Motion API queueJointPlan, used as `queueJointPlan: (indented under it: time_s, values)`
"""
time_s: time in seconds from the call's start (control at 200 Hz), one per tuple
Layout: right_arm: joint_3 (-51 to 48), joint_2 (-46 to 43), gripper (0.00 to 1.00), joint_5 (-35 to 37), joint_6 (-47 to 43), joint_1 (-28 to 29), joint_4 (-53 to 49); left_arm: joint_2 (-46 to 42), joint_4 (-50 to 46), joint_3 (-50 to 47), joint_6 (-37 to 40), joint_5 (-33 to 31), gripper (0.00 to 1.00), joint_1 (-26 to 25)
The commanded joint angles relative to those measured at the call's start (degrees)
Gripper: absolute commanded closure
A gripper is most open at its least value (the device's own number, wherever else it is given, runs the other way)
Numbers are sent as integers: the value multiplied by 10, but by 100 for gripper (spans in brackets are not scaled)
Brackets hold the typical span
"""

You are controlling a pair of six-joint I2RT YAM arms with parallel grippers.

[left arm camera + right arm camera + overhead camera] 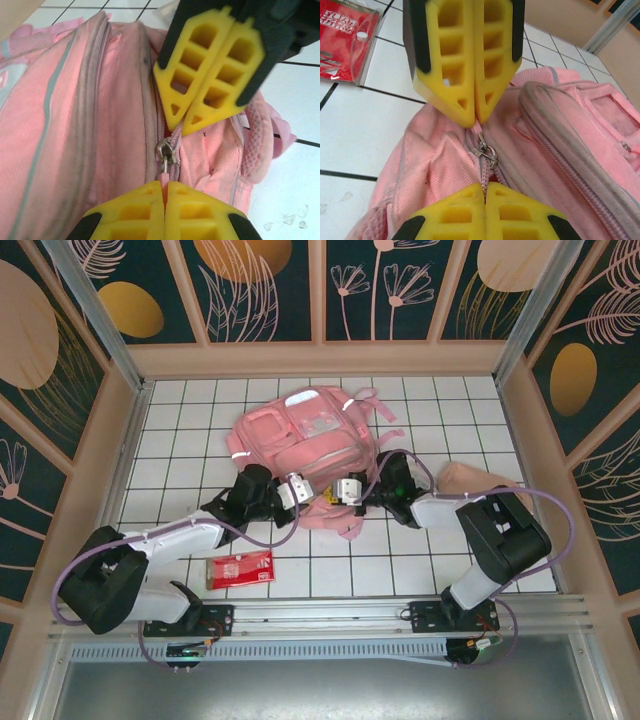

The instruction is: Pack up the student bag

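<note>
Closest to the lens on the left wrist, the left gripper (164, 184) is clenched on the small pink tab (163, 175) hanging from the metal slider (165, 151). Across the table (180, 440) from the left, a red packet (238, 568) lies by the left arm, well apart from the bag (300, 430). The bag lies flat in the middle with its near edge toward the arms. Both grippers meet at that edge, tip to tip, with the slider between them. A beige pouch (470, 478) sits to the right, behind the right arm. The right gripper (485, 186) is clamped too, its tips pinching the zip seam just beyond the slider, apparently to anchor the cloth. The zip looks closed here, so opening it is probably the step in hand. The tab is thin, so a pull off the zip's line could slide it free. The right tips sit so near the slider that a pull their way would jam it or knock the fingers together. If the seam slips, the soft bag will drag along rather than unzip. Loose cloth beside the teeth could also snag.
</note>
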Motion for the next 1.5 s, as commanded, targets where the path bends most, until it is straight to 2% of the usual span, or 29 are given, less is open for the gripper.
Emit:
queueJointPlan:
  time_s: [0.0, 0.12, 0.295, 0.385, 0.475, 0.51, 0.566, 0.611, 0.751, 0.881, 0.936, 1.121, 1.226, 1.286, 1.376, 1.491]
  values:
    - [8, 1, 100, 43, -16, -28, -44, -17, -63, 11, 56, 35, 100, 8]
    - [9, 8, 100, 39, -9, -27, -43, 4, -76, 27, 82, -12, 100, 8]
    - [9, 5, 100, 27, 5, -26, -38, 32, -70, 35, 85, 2, 100, 8]
    - [10, 3, 100, 25, 28, -26, -31, 33, -30, 18, 76, -24, 100, 8]
    - [8, 9, 100, 20, 55, -25, -15, 42, -39, 25, 85, -63, 100, 8]
    - [9, 13, 95, 18, 65, -23, -14, 43, -38, 26, 85, -78, 100, 7]
    - [15, 21, 79, 14, 73, -19, -23, 40, -39, 25, 96, -81, 100, 6]
    - [18, 25, 74, 12, 77, -18, -32, 33, -37, 24, 104, -72, 100, 8]
    - [13, -31, 65, 9, 42, -15, -91, 18, -46, 23, 135, -68, 100, 7]
    - [3, -82, 58, 51, -14, -11, -103, 5, -63, 31, 141, -56, 100, 7]
    - [15, -74, 54, 64, -33, -10, -109, -5, -55, 26, 149, -41, 100, 7]
    - [77, -10, 49, 73, -73, 3, -129, -13, -49, 24, 189, -16, 100, 7]
    - [94, 20, 46, 95, -93, 35, -134, -9, -54, 25, 203, -5, 100, 7]
    - [91, 31, 47, 106, -92, 45, -114, -8, -55, 26, 205, -2, 100, 7]
    - [80, 46, 54, 152, -109, 64, -82, -11, -49, 24, 205, -5, 100, 7]
    - [63, 55, 80, 206, -135, 80, -47, -18, -45, 17, 221, -11, 100, 7]
